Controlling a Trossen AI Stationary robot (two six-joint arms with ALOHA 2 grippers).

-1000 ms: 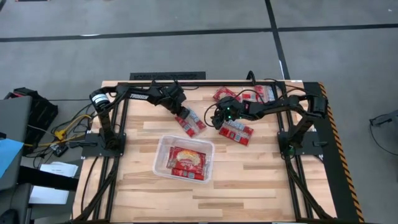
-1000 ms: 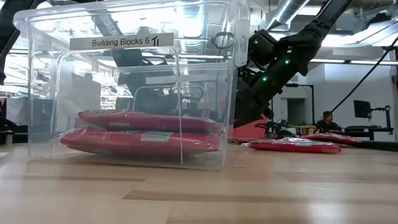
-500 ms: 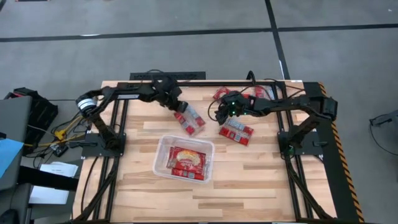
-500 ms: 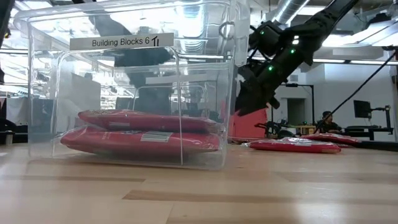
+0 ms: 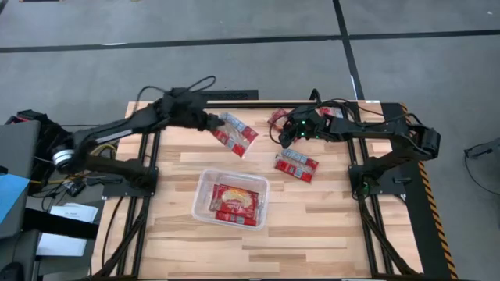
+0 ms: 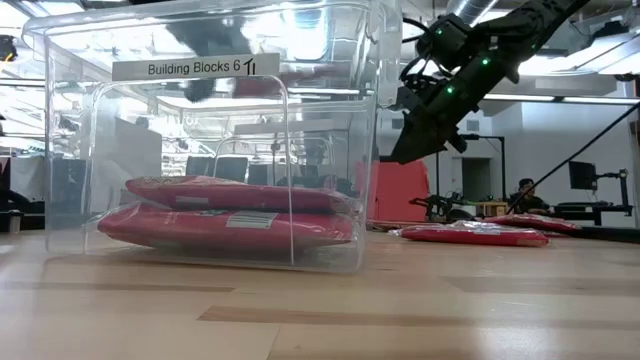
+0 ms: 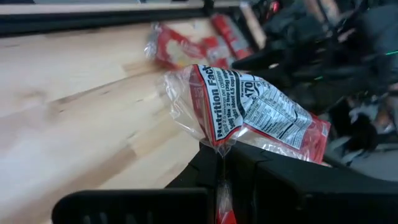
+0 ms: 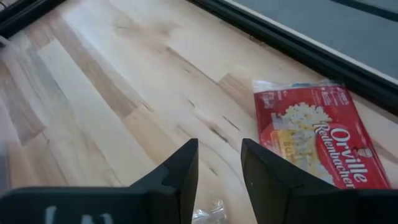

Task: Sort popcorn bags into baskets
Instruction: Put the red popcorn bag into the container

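My left gripper (image 5: 211, 125) is shut on a red popcorn bag (image 5: 235, 133), raised above the table beyond the tub's far side; its nutrition panel (image 7: 255, 112) faces the wrist camera. My right gripper (image 5: 287, 135) hovers open above the table's far middle, touching nothing, with its fingers (image 8: 180, 171) apart. A bag (image 5: 297, 165) lies flat just nearside of it. Another bag (image 8: 317, 134) lies flat ahead of the right fingers. The clear tub (image 5: 201, 187) stands at the table's middle, with red bags (image 6: 230, 225) stacked flat inside. My left gripper pinches the bag between its two fingers by the clear wrapper edge (image 7: 219, 147) at one end. The bag is lifted clear of the table and juts forward past the fingertips, tilted, with its wrapper crumpled near the hold.
More red bags (image 5: 278, 118) lie in a cluster along the far edge by the right arm (image 5: 367, 129), and also show in the left wrist view (image 7: 180, 46). Bare wood lies on the near side of the tub and to its left. The black frame rail (image 5: 258, 104) runs along the far edge.
My left gripper has risen almost straight up, carrying its bag off the table; the bag now hangs clear where it lay flat before. My right gripper has risen and moved toward the far edge, away from the bag lying on its near side.
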